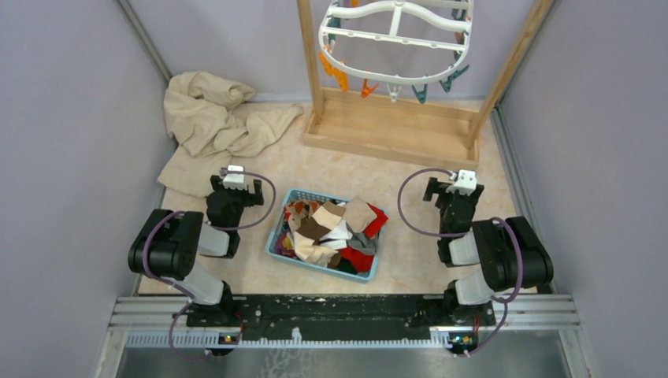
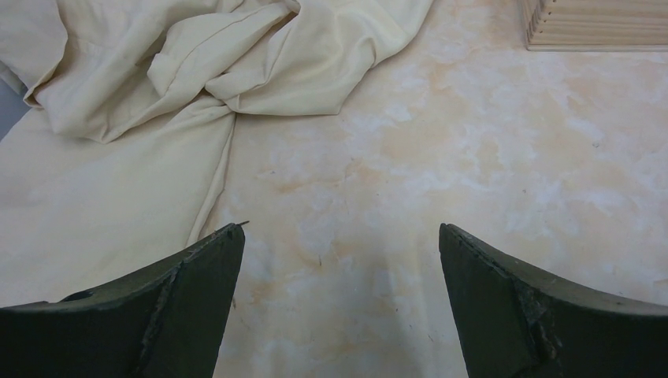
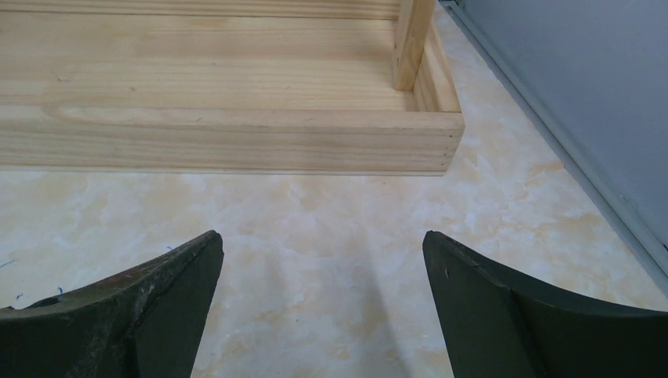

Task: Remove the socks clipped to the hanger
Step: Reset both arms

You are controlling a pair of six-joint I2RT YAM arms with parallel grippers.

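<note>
The white hanger [image 1: 394, 79] hangs in the wooden rack at the top of the overhead view, its far part cut off by the frame edge. Orange clips [image 1: 335, 72] and teal clips [image 1: 453, 76] dangle from its rim, and none of the clips in view holds a sock. Several socks [image 1: 335, 232], brown, cream, red and grey, lie piled in a blue basket [image 1: 277, 236] between the arms. My left gripper [image 1: 236, 187] [image 2: 339, 230] is open over bare table left of the basket. My right gripper [image 1: 450, 189] [image 3: 323, 234] is open over bare table right of it, in front of the rack.
A large beige cloth [image 1: 213, 118] [image 2: 157, 87] lies crumpled at the back left, just ahead of the left gripper. The light wooden rack base [image 1: 386, 130] [image 3: 228, 118] stands at the back centre. Grey walls close in on both sides.
</note>
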